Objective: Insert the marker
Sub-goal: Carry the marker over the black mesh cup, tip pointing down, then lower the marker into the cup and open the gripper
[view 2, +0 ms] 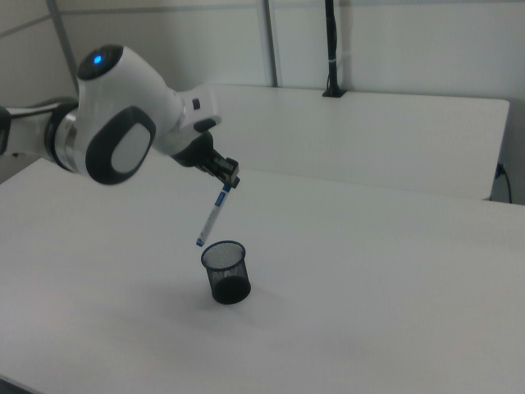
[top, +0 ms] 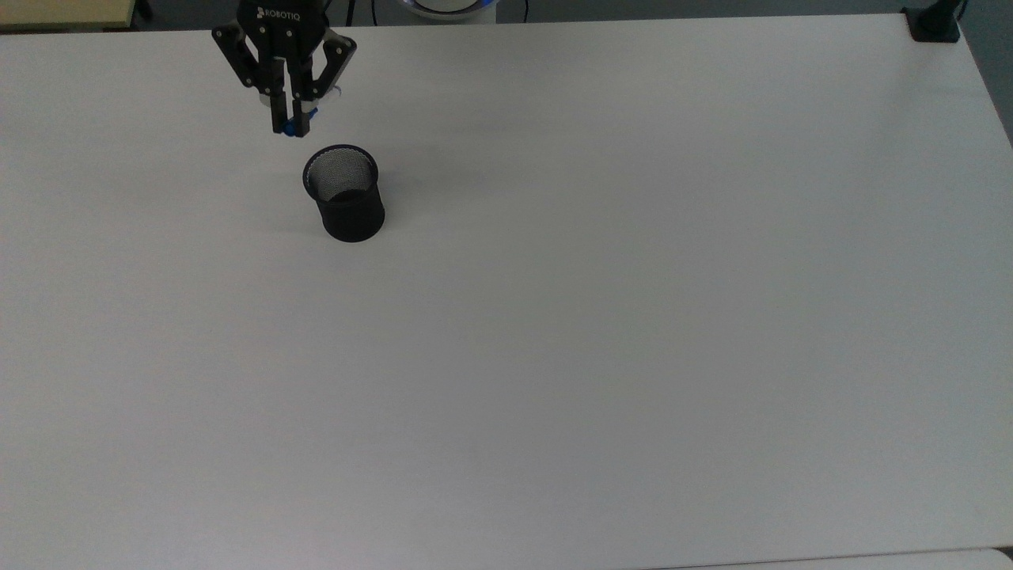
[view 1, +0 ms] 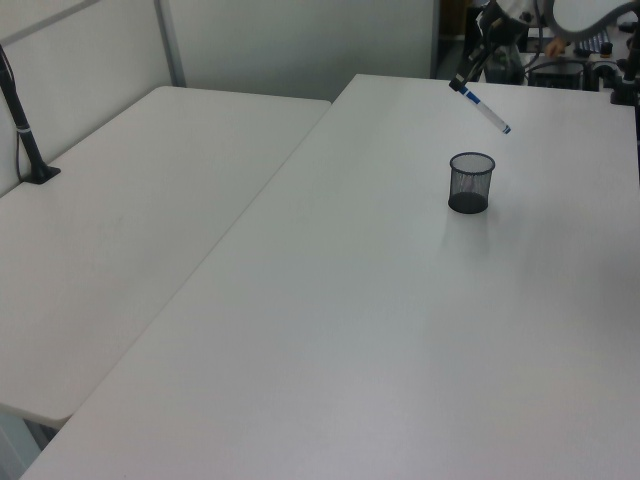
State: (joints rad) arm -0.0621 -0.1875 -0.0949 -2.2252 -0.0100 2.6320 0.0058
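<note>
My gripper (top: 290, 127) (view 1: 462, 85) (view 2: 231, 182) is shut on the blue-capped end of the marker (view 1: 486, 108) (view 2: 212, 215). The white barrel hangs tilted in the air, its lower blue tip (view 2: 198, 243) just above and beside the rim of the black mesh cup (top: 344, 195) (view 1: 471, 182) (view 2: 225, 271). The cup stands upright on the white table (top: 601, 301). In the top view, the gripper sits up and to the left of the cup, and a bit of blue marker (top: 294, 124) shows between the fingers.
A second white table (view 1: 130, 210) adjoins along the left view's left. A black clamp post (view 1: 25, 130) stands at its edge. Another black clamp (top: 934, 24) sits at the top view's upper right corner.
</note>
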